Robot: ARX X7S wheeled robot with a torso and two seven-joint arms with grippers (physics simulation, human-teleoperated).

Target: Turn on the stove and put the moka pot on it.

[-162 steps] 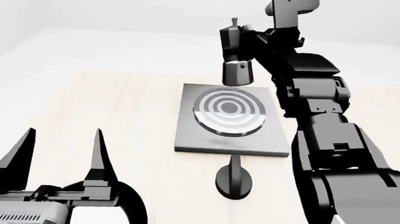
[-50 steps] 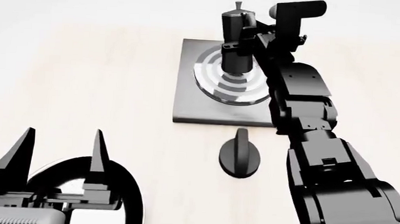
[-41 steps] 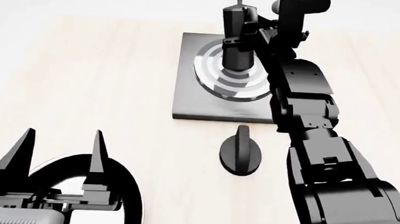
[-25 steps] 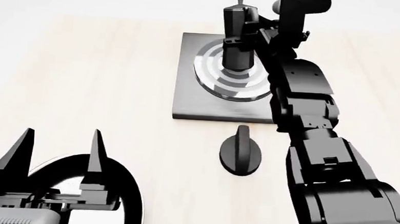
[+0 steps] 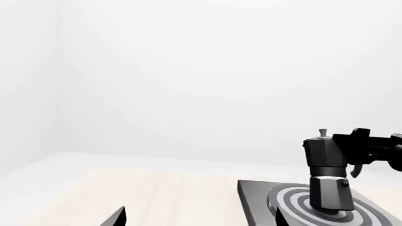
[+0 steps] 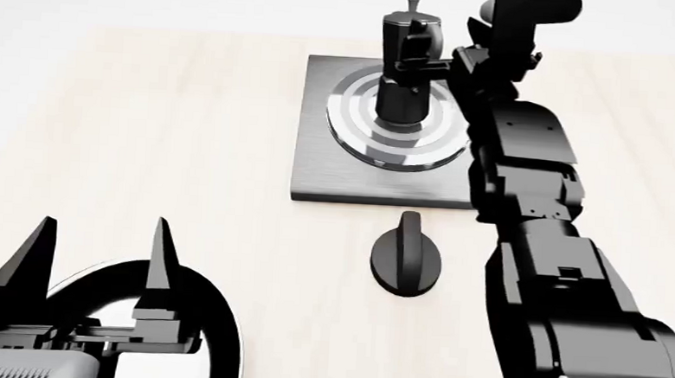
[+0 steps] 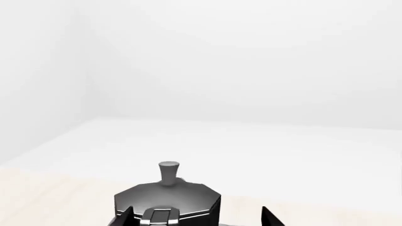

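While your left gripper hangs low at the near left side of the bench, its jaws are spread wide and hold nothing. It waits just above the black frying pan, out of the way, so the other arm has room to work.

Move your eyes to the right and you find the stove. It is a flat grey plate with a ring burner in the middle. The round black knob sits on the bench just in front of the plate, and nothing touches it. Its grip points straight at the stove. You cannot tell from that if the heat is on, so I think you should check it.

The moka pot stands upright on the rings, near the middle of the burner. The left wrist view shows its base flat on the rings, not tipped.

Your right gripper is just beside the pot, at the handle side. It came in from the side because the handle sticks out there. In the right wrist view the jaws look wide, one tip on each side, with the pot's handle between them. So I think the pot stands on its own.
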